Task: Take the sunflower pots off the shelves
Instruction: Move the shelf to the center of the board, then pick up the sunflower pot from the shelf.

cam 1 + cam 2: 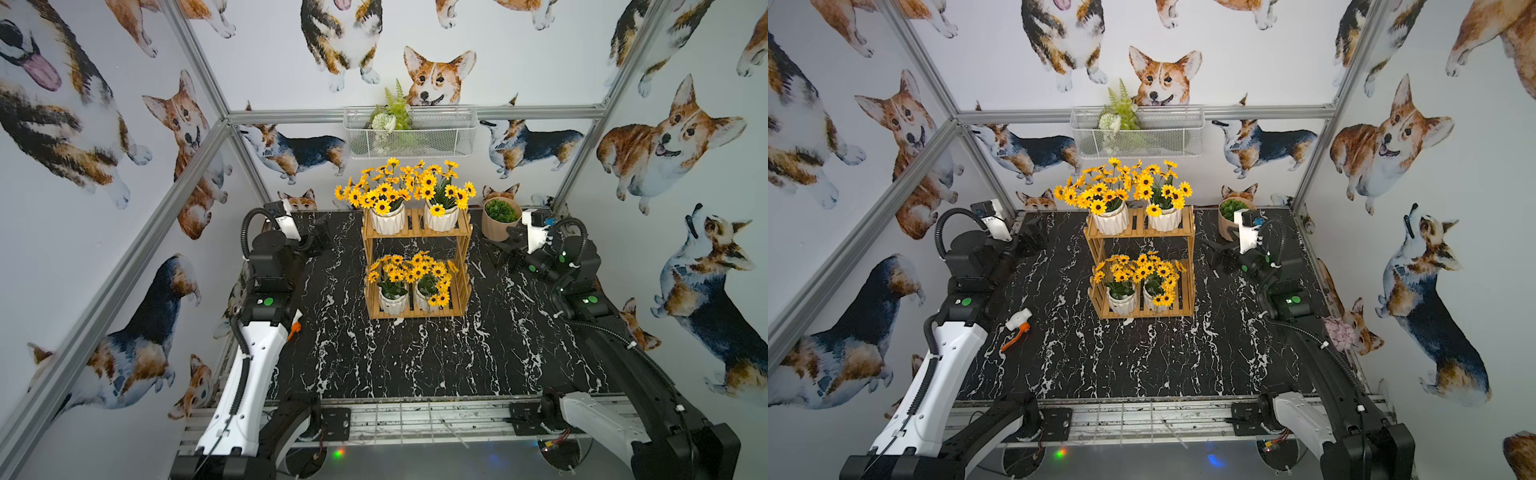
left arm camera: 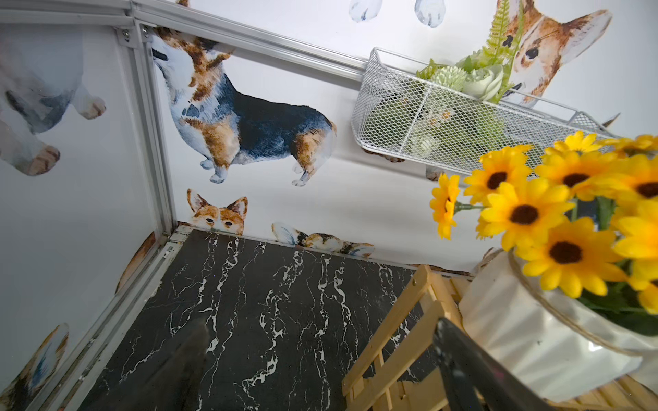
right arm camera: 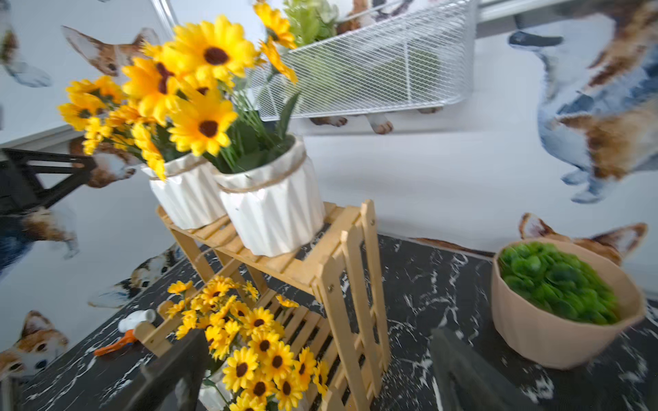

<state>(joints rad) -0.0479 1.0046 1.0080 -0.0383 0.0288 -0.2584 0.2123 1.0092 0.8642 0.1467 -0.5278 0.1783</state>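
Observation:
Four sunflower pots stand on the light-wood shelves (image 1: 461, 286) in both top views. Two are on the upper board (image 1: 387, 220) (image 1: 440, 217) and two on the lower board (image 1: 392, 302) (image 1: 424, 300). My left gripper (image 1: 319, 237) hangs open to the left of the upper board, apart from it. In the left wrist view its fingers (image 2: 459, 359) stand wide, with the nearest pot (image 2: 527, 331) beside one of them. My right gripper (image 1: 508, 251) is open to the right of the shelves. In the right wrist view the shelves' side frame (image 3: 352, 284) shows between its fingers (image 3: 459, 366).
A beige pot with a green plant (image 1: 500, 220) stands at the back right, close to my right gripper. A white wire basket with fern (image 1: 436, 133) hangs on the back wall above the shelves. A small white and orange object (image 1: 1019, 326) lies on the black marble table near the left arm.

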